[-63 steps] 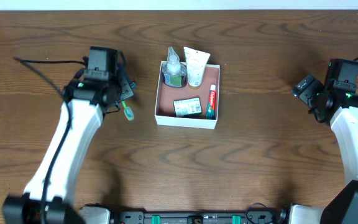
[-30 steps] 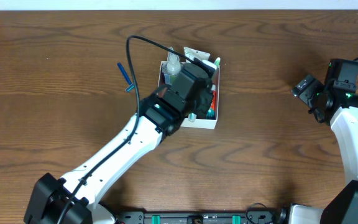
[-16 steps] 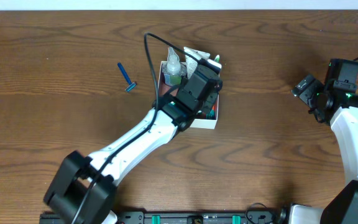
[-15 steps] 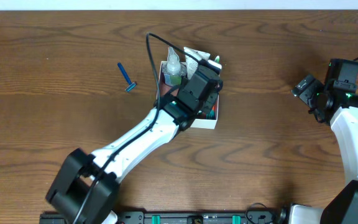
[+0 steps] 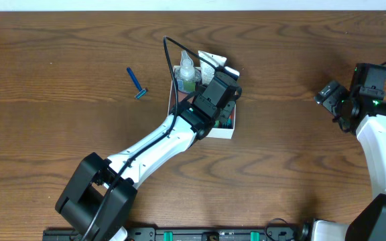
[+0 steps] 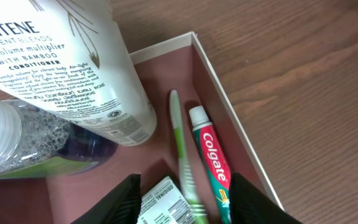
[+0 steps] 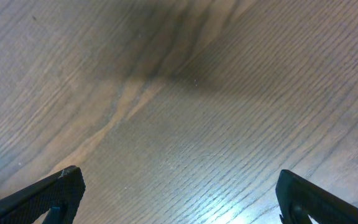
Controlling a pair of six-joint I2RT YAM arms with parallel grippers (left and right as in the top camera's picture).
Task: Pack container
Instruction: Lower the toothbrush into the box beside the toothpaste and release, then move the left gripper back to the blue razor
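Observation:
The container, a shallow white box with a reddish-brown floor, sits mid-table. My left gripper hovers over it, jaws open. A green toothbrush lies blurred between the fingers, touching neither, beside a Colgate toothpaste tube. The box also holds a white Pantene tube, a clear bottle and a white printed packet. My right gripper is open over bare wood at the far right.
A blue razor lies on the table to the left of the box. The left arm reaches diagonally from the front left and hides most of the box in the overhead view. The table is dark brown wood.
My left arm swung from the table's left side to over the box, carrying the green toothbrush, which now lies inside the box. The blue razor is uncovered. The right arm has not moved.

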